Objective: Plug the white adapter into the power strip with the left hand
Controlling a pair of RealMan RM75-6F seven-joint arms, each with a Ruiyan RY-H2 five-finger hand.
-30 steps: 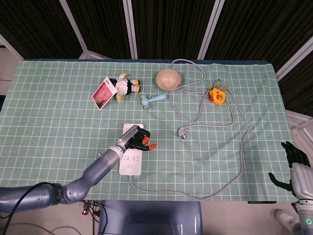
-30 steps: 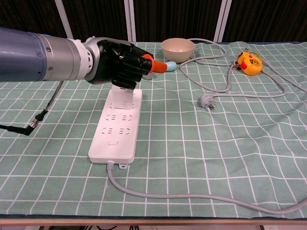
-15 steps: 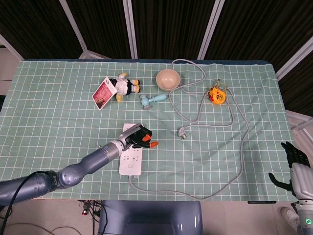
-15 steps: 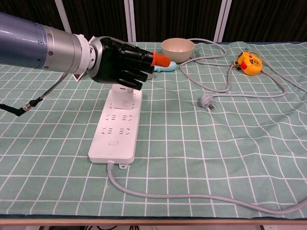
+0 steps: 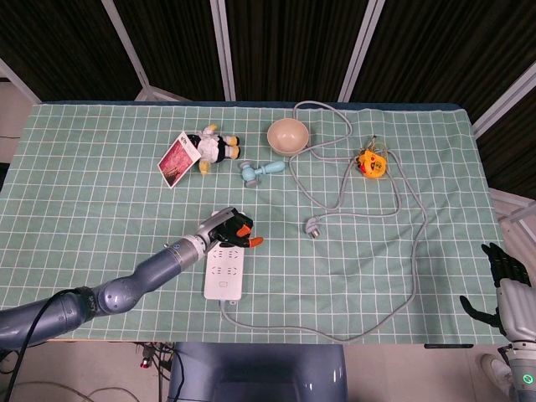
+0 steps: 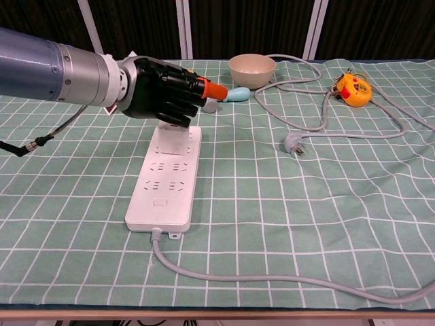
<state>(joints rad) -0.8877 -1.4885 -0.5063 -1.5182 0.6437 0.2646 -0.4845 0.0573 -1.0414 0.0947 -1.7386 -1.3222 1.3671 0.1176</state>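
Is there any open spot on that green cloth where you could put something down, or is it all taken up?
Bare cloth lies left of the power strip, along the whole left side below the card. Another patch sits between the strip and the loose plug. It is crowded at the back, around the bowl, the plush toy and the looping grey cable.

The surface (image 5: 100,209) wears a green checked cloth. On it lie a white power strip (image 5: 224,272) with its grey cord (image 5: 276,327) — near the front edge — a loose plug (image 5: 312,227), a beige bowl (image 5: 288,136), a soft toy (image 5: 213,147), a red card (image 5: 175,162), a blue toy hammer (image 5: 260,171) and a yellow tape measure (image 5: 371,162).
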